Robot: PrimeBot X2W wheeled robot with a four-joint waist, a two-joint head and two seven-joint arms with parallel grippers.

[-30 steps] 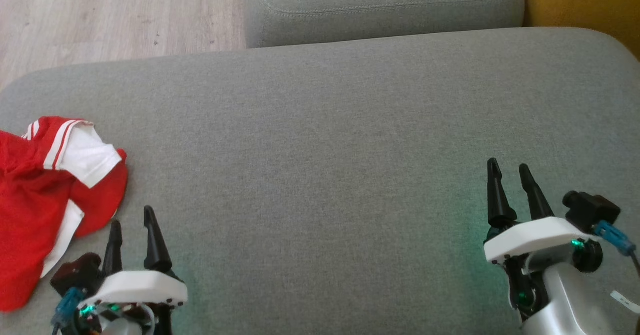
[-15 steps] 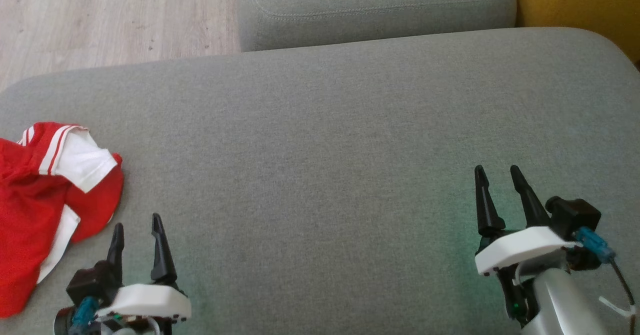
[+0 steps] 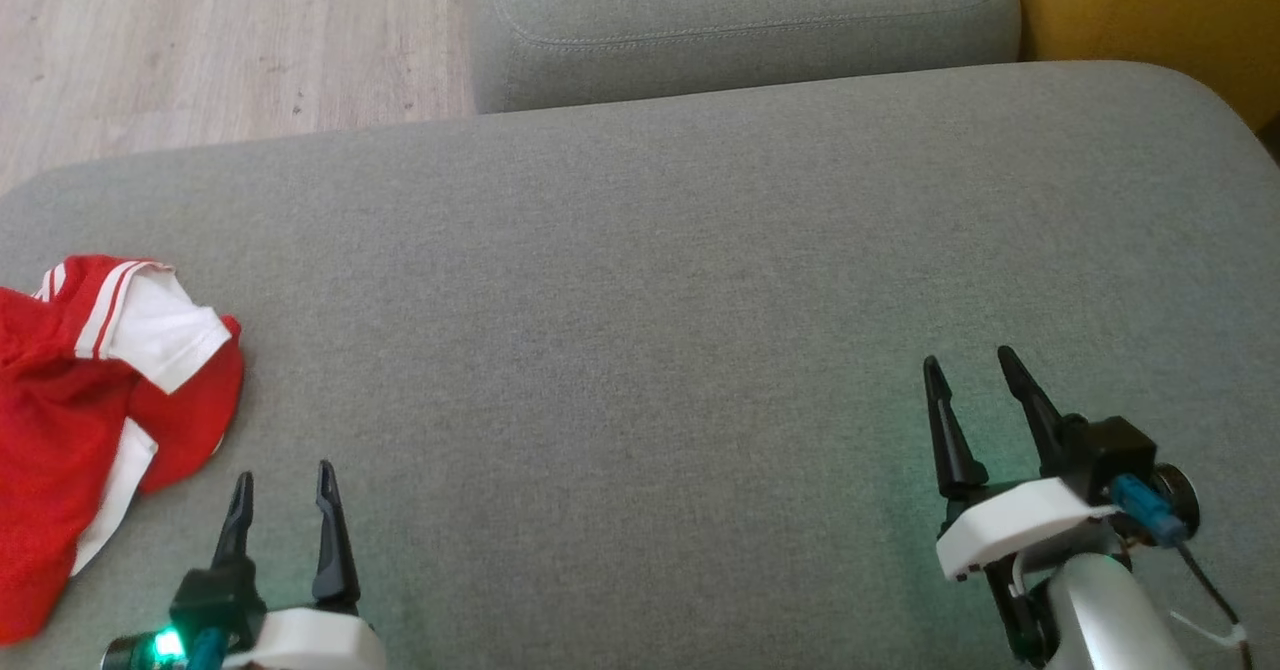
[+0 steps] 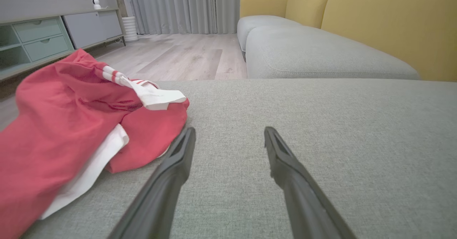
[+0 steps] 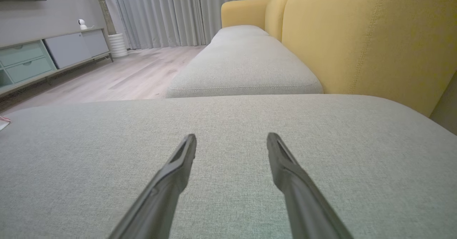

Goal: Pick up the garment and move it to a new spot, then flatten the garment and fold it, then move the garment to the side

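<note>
The garment (image 3: 70,420), red with white sleeves and striped trim, lies crumpled at the left edge of the grey sofa cushion (image 3: 640,300). In the left wrist view the garment (image 4: 64,125) bulges just left of my fingers. My left gripper (image 3: 283,475) hovers low at the lower left, open and empty, a short way right of the cloth without touching it. My right gripper (image 3: 968,360) stands open and empty over bare cushion at the lower right. Both wrist views show the jaws spread wide: left gripper (image 4: 229,130), right gripper (image 5: 231,136).
A second grey seat cushion (image 3: 740,20) adjoins at the back, with the yellow sofa back (image 3: 1150,20) to the right. Wooden floor (image 3: 200,40) lies beyond the cushion's far-left edge. A cabinet (image 4: 43,35) and curtains (image 4: 185,3) stand far off.
The head camera has shifted a little. Both grippers have drawn back toward the near edge of the cushion, still open. The garment lies as before.
</note>
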